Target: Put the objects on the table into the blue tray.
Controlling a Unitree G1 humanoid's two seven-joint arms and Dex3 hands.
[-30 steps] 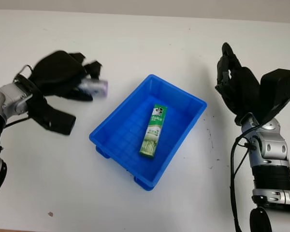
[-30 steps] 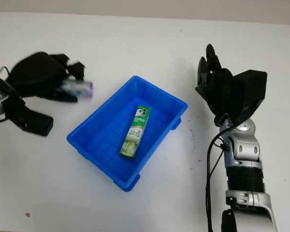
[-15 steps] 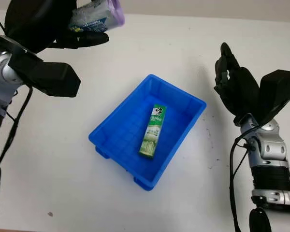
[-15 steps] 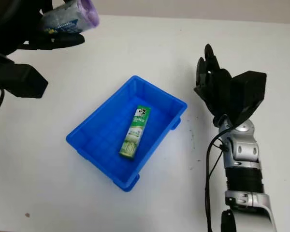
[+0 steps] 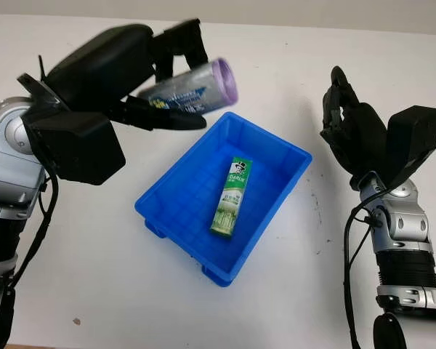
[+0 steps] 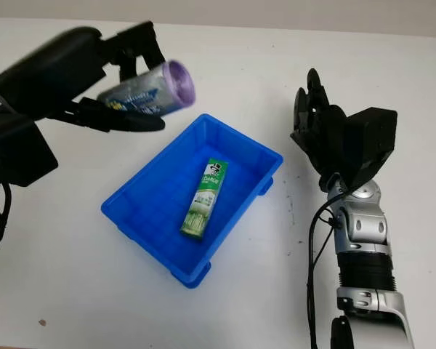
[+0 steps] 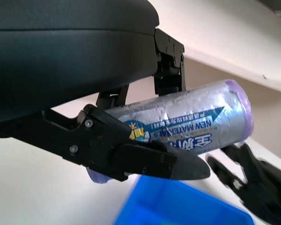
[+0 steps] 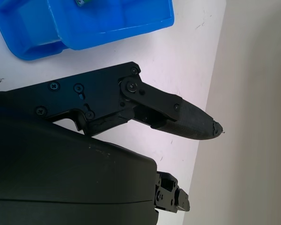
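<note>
Left robot hand (image 5: pixel 142 80) carrying silver roll (image 5: pixel 192 91), raised just off the blue tray's (image 5: pixel 167 200) far-left rim.

Tabletop (image 5: pixel 80 276) white; tray sits mid-tabletop, angled, long axis toward the far-right corner. Green carton (image 5: pixel 231 197) already lies inside, along that axis. Left robot hand is clamped around the roll, its purple end pointing at the tray; roll's long axis at a slant to the tray's. Drop zone lies right and nearer. Right robot hand (image 5: pixel 352 131) open, idle, raised off the tray's right side.
</note>
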